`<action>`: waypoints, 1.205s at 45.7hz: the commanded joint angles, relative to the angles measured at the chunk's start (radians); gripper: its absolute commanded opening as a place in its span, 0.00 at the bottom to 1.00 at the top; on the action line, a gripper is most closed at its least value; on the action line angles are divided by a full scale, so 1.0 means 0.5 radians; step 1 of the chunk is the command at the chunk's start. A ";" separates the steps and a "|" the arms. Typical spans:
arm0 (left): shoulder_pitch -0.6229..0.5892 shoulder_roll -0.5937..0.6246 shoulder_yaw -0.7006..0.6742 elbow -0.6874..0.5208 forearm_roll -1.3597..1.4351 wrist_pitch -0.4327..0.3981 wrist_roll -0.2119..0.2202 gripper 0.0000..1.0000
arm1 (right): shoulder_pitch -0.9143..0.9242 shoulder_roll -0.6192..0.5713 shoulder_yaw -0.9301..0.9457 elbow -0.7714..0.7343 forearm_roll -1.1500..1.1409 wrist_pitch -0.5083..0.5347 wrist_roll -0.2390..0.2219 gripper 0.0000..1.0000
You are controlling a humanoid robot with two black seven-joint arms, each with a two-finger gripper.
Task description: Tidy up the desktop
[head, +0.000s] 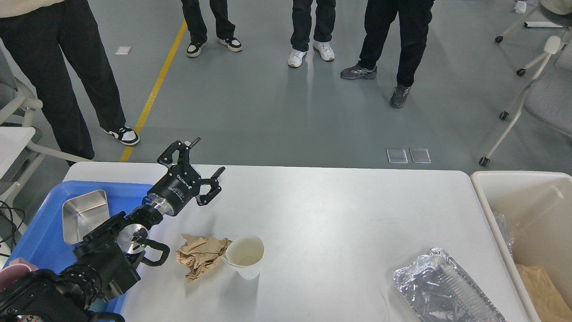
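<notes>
The white tabletop (321, 214) fills the lower half of the frame, its far edge running across the middle and its rounded corners showing at left and right. The left gripper (202, 167) hovers over the tabletop's far left part, its two black fingers spread wide with nothing between them. White lettering runs along its black cylindrical body, but it is too small and slanted to read with certainty. The right gripper is out of the frame.

Low and left of centre, a crumpled brown paper (201, 256) lies on the tabletop, touching a white paper cup (245, 256) that stands upright just to its right, open and showing a stained inside. At the lower right a crinkled foil tray (442, 290) lies on the tabletop, partly cut by the frame's bottom edge.

At the left edge a blue tray (40, 232) holds a square metal dish (85, 215). At the right edge a beige bin (496, 201) holds brown paper and some clear plastic.

Across the top of the frame, several people's legs and shoes stand on the grey floor (268, 112), beside a yellow line (154, 91).
</notes>
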 commanded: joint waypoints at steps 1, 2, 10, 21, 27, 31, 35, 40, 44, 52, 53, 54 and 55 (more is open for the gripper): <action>0.014 0.008 0.002 -0.002 0.003 -0.002 0.000 0.96 | 0.003 0.080 0.000 -0.006 -0.059 -0.023 0.002 1.00; 0.014 0.011 0.002 -0.002 0.006 -0.002 0.000 0.96 | 0.006 0.111 0.003 -0.009 -0.092 -0.026 0.005 1.00; 0.030 0.017 0.002 -0.002 0.009 -0.008 0.003 0.96 | 0.015 0.451 0.007 -0.021 -0.546 -0.111 0.008 1.00; 0.079 0.069 0.002 -0.002 0.012 -0.005 0.000 0.96 | -0.086 0.808 0.007 -0.162 -0.808 -0.170 -0.354 1.00; 0.091 0.078 -0.001 -0.002 0.012 -0.005 0.000 0.96 | -0.306 0.798 0.010 -0.162 -0.529 -0.194 -0.403 1.00; 0.091 0.069 0.002 -0.002 0.015 -0.002 -0.009 0.96 | -0.460 0.802 0.010 -0.169 -0.323 -0.271 -0.458 1.00; 0.100 0.066 0.002 -0.002 0.015 -0.005 -0.009 0.96 | -0.580 0.820 0.010 -0.166 -0.179 -0.394 -0.467 1.00; 0.103 0.069 0.002 -0.002 0.015 -0.002 -0.009 0.96 | -0.656 0.893 0.004 -0.166 -0.010 -0.565 -0.501 1.00; 0.103 0.066 0.002 -0.002 0.015 -0.002 -0.009 0.96 | -0.724 1.047 0.004 -0.175 0.024 -0.716 -0.538 1.00; 0.112 0.072 0.005 -0.002 0.015 -0.002 -0.009 0.96 | -0.868 1.271 0.004 -0.236 0.021 -0.900 -0.559 1.00; 0.112 0.075 0.005 -0.002 0.015 -0.002 -0.009 0.96 | -0.871 1.286 0.004 -0.248 0.021 -0.909 -0.559 1.00; 0.112 0.075 0.005 -0.002 0.015 -0.002 -0.009 0.96 | -0.874 1.301 0.004 -0.267 0.021 -0.915 -0.559 1.00; 0.115 0.078 0.005 -0.002 0.015 -0.005 -0.009 0.96 | -0.880 1.311 0.004 -0.279 0.021 -0.922 -0.556 1.00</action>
